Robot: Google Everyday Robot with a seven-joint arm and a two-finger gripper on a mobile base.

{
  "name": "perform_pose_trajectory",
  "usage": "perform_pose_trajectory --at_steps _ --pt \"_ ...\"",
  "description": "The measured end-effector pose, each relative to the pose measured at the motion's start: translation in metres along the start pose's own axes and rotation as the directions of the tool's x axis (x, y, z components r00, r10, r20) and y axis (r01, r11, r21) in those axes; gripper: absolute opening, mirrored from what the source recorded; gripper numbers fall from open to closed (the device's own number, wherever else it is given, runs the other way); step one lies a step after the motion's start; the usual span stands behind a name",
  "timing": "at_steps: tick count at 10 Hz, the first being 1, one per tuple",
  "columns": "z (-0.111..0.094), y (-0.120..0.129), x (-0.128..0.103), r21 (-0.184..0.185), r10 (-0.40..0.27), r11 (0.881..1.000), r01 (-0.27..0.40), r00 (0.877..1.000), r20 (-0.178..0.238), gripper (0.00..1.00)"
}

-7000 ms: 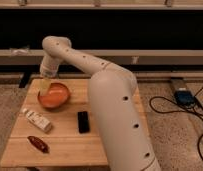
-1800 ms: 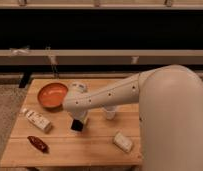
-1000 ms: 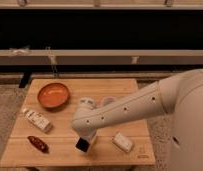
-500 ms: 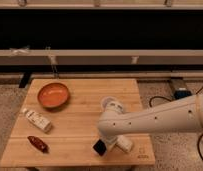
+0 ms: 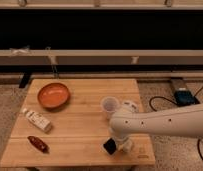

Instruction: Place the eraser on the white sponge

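My gripper (image 5: 114, 144) hangs low over the front right part of the wooden table (image 5: 85, 130), on the white arm (image 5: 165, 122) that reaches in from the right. It is shut on the black eraser (image 5: 109, 146), which sticks out at its lower left just above the table. The white sponge (image 5: 127, 146) shows as an off-white patch right beside the eraser, mostly hidden by the gripper. I cannot tell whether the eraser touches it.
A white cup (image 5: 110, 105) stands just behind the gripper. An orange bowl (image 5: 53, 95) sits at the back left, a white printed carton (image 5: 36, 120) at the left, and a dark red pepper-shaped object (image 5: 38, 143) at the front left. Cables and a power box (image 5: 182, 95) lie on the floor to the right.
The gripper has carried the eraser from the table's middle to the front right and now holds it beside the sponge. The arm has swung further right.
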Motion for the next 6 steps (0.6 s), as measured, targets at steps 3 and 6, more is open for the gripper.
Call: perform_pose_trajectory --at_steps 3,6 --pt "0.008 0.009 0.015 -0.042 0.022 0.999 -0.022 1.0 -0.007 0.05" --pt "0.007 0.015 0.024 -0.053 0.046 0.997 -0.047 0.999 -0.026 0.35"
